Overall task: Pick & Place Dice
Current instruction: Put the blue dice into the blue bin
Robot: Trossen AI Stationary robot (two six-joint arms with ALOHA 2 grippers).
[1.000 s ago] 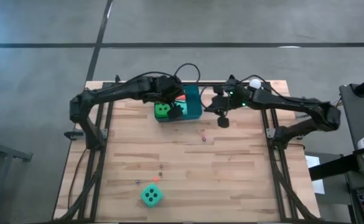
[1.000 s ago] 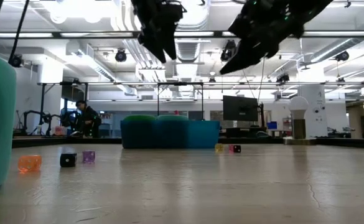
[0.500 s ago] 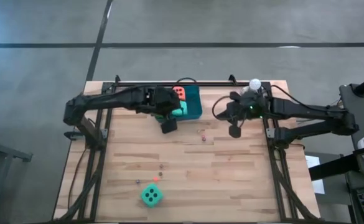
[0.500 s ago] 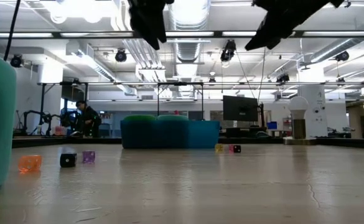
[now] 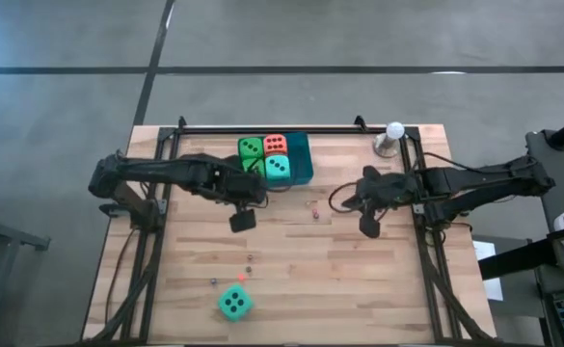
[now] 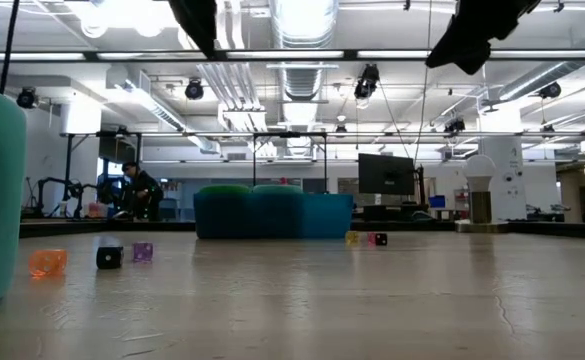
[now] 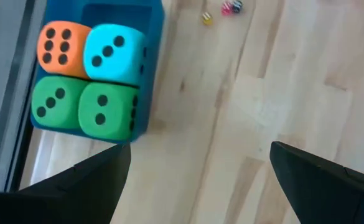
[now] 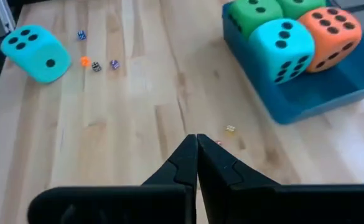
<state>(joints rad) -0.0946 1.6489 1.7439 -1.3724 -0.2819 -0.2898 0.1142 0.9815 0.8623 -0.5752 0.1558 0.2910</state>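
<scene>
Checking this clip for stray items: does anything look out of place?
One teal die sits alone near the table's front edge, far from the blue tray holding the other four dice. Several tiny dice lie scattered on the wood.

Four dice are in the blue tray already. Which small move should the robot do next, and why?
Probably move the open left end effector toward the teal soft cube with dark pips lying alone at the near edge of the wooden table. The blue plastic tray holds the other four, and the shut right end effector is farther away.
</scene>
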